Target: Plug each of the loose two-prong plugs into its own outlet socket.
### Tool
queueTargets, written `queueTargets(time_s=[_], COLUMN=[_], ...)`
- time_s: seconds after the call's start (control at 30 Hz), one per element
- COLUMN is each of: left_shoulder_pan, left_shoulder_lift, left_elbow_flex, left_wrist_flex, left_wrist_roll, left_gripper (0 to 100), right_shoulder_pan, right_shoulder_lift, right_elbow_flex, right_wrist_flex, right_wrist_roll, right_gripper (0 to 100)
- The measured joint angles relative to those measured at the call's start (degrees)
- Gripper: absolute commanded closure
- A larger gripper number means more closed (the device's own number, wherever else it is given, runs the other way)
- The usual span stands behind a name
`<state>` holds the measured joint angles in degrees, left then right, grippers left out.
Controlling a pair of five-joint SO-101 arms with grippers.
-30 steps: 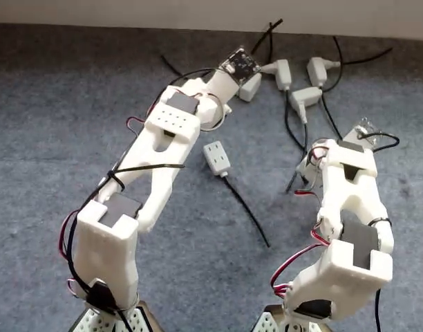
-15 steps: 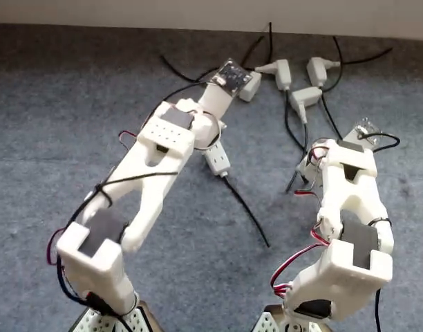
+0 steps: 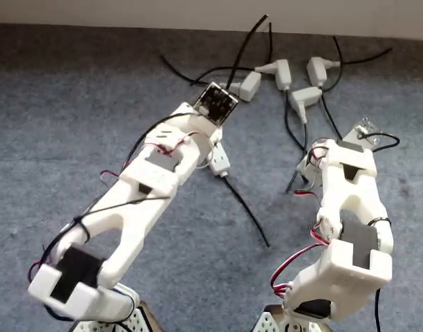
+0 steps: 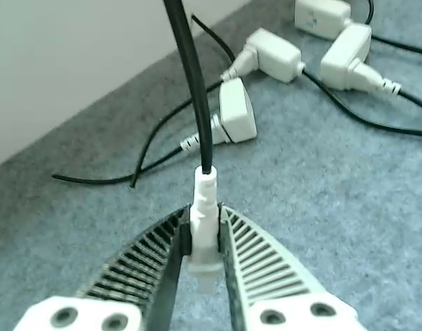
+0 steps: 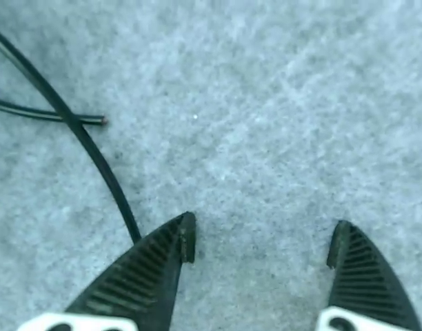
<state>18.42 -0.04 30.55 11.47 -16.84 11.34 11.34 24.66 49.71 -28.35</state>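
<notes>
Some plugs already looked plugged in; the left hand (image 4: 203, 215) gripped one plug (image 4: 203, 238) near the socket (image 3: 221, 161), while the right hand (image 5: 263, 241) gaped empty.

One white plug (image 4: 203, 238) w/ a black cord (image 4: 190, 76) stands upright, pinched between the left gripper (image 4: 204, 212) fingers, the cord rising from its far end. A white socket block (image 3: 219, 158) lies flat near the middle, partly under that arm, its own cord trailing toward the front. Four more white cord ends (image 3: 281, 73) lie close together by the far edge. Some look like plugs already in sockets.
</notes>
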Motion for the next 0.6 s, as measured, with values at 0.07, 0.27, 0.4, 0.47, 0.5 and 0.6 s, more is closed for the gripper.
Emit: queueTargets(time_s=[0.07,0.27,0.4,0.47,0.5,0.6], left_shoulder_pan=[0.00,0.97,1.58,1.49,1.67,2.29], left_shoulder_lift=[6.59,8.97,6.77,6.77,6.77,6.77], left_elbow_flex=[-8.00,-12.92,-6.15,-1.67,0.35,2.81], left_wrist_flex=[6.77,18.99,10.81,3.96,0.79,-6.95], left_wrist_roll=[0.00,0.62,3.25,3.60,3.69,3.69], left_gripper=[99,99,99,99,99,99], right_shoulder_pan=[0.00,0.00,0.00,0.00,0.00,0.00], right_shoulder_lift=[0.00,0.00,0.00,0.00,0.00,0.00], right_elbow_flex=[0.00,0.00,0.00,0.00,0.00,0.00], right_wrist_flex=[0.00,0.00,0.00,0.00,0.00,0.00], right_wrist_roll=[0.00,0.00,0.00,0.00,0.00,0.00], right_gripper=[68.3,68.3,68.3,68.3,68.3,68.3])
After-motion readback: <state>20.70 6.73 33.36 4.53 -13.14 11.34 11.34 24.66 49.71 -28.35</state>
